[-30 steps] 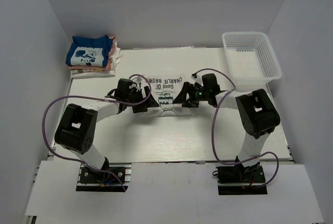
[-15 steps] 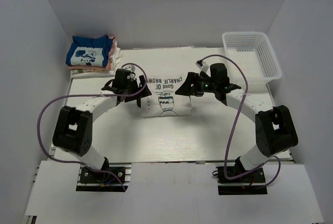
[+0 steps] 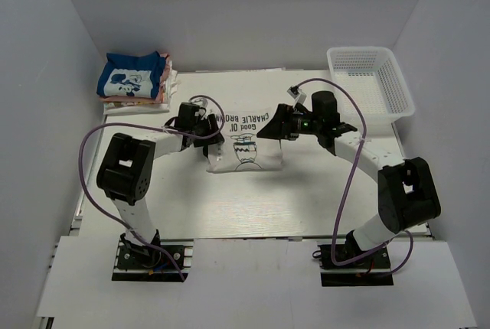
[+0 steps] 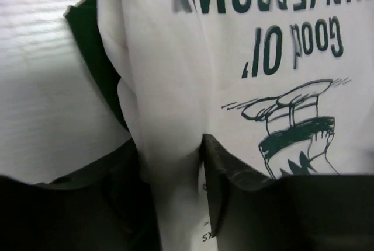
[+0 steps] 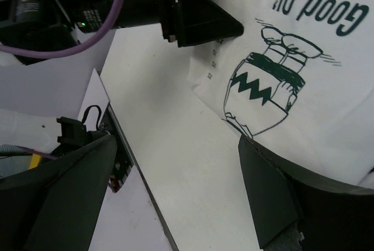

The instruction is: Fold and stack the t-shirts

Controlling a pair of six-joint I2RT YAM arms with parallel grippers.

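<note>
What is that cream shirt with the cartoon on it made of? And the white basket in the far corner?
The cream t-shirt looks like soft, matte knit cloth, probably cotton: it lies in loose rounded folds, and the dark print follows them. The basket looks like rigid white moulded plastic, since its walls are an even grid of small holes under a solid rim.

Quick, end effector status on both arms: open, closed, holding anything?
Left end effector: partly open, closing on a fold of the cream Charlie Brown t-shirt.
Right end effector: open, fingers spread wide, holding nothing.
</note>
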